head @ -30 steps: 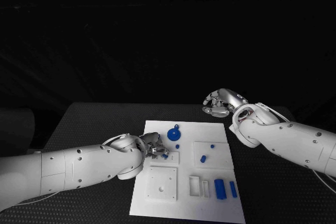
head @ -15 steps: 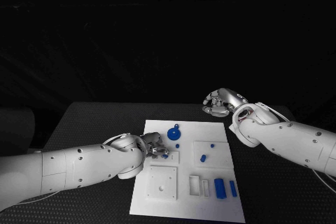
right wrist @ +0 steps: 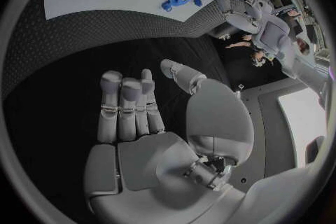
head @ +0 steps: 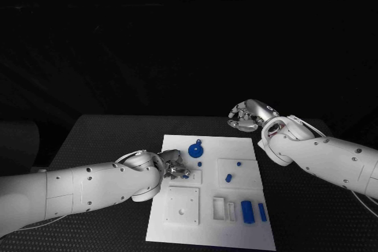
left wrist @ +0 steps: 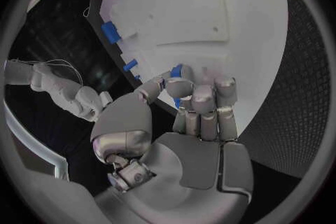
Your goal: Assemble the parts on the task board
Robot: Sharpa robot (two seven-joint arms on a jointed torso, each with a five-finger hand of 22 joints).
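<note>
Nothing has moved: left hand still pinches a small blue part over the smooth white board; right hand half-curled.

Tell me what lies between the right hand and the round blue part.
In the head view, bare black table and the task board's white far corner lie between the right hand and the round blue part; no other part sits there.

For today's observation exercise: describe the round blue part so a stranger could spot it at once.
Find the white task board mid-table. Near its far edge, just beyond the left hand, lies the round blue part. It alone is a disc with a small tab; the other blue pieces are small pegs or bars.
</note>
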